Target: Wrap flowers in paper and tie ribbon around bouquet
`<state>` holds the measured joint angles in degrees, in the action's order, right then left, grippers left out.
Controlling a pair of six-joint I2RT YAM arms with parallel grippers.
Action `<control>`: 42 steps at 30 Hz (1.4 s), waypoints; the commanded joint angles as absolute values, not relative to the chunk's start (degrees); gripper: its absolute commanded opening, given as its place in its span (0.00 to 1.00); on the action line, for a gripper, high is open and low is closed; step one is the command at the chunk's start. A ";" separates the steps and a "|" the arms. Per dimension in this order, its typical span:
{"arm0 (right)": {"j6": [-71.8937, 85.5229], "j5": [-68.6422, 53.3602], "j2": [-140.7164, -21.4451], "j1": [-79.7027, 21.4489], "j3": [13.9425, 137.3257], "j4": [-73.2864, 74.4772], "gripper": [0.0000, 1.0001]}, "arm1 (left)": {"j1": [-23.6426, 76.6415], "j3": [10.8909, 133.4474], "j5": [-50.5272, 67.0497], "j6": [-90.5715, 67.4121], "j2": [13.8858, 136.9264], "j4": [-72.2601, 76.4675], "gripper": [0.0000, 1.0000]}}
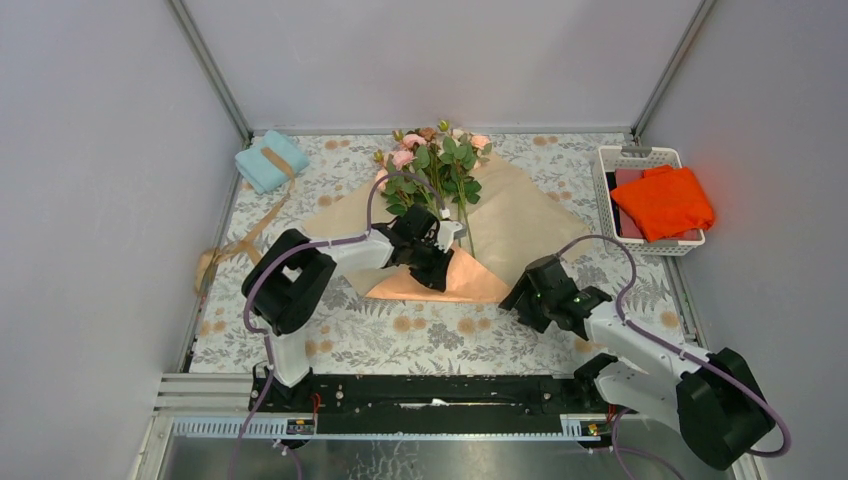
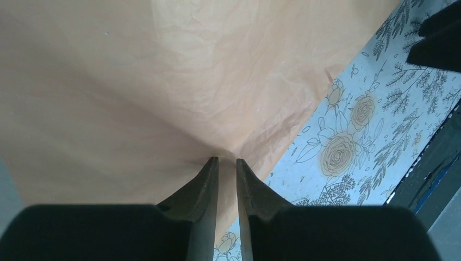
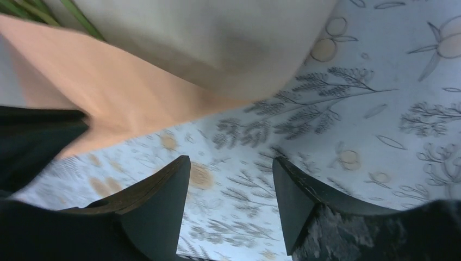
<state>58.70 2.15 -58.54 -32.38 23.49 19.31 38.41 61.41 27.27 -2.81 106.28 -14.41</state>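
I am grasping the paper (image 2: 163,81) by its edge with my left end effector (image 2: 226,163), right end effector (image 3: 231,159) released, aiming to fold gently.

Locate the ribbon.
In the top view, the ribbon lies on the table's left side, trailing from the blue cloth toward the left edge, apart from the paper.
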 commanded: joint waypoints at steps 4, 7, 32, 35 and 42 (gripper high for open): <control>71.93 6.38 -66.26 -32.69 24.33 12.39 0.66 | 38.23 59.04 27.14 -2.97 105.76 -12.04 0.25; 72.86 7.78 -69.33 -32.65 24.27 11.06 0.64 | 38.22 59.05 26.56 -2.49 105.13 -12.06 0.25; 47.32 23.08 -77.31 -39.29 42.74 20.30 0.00 | 39.90 77.31 30.05 0.14 118.39 -15.00 0.39; 42.43 29.58 -79.31 -43.74 46.90 23.40 0.00 | 39.90 76.86 28.18 -1.28 119.54 -14.42 0.39; 27.39 36.29 -83.28 -51.50 52.60 20.71 0.00 | 39.37 75.52 25.68 -2.15 119.58 -13.69 0.39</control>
<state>38.76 29.08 -82.13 -47.90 49.25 22.94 39.55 76.88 30.17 -1.48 117.86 -14.83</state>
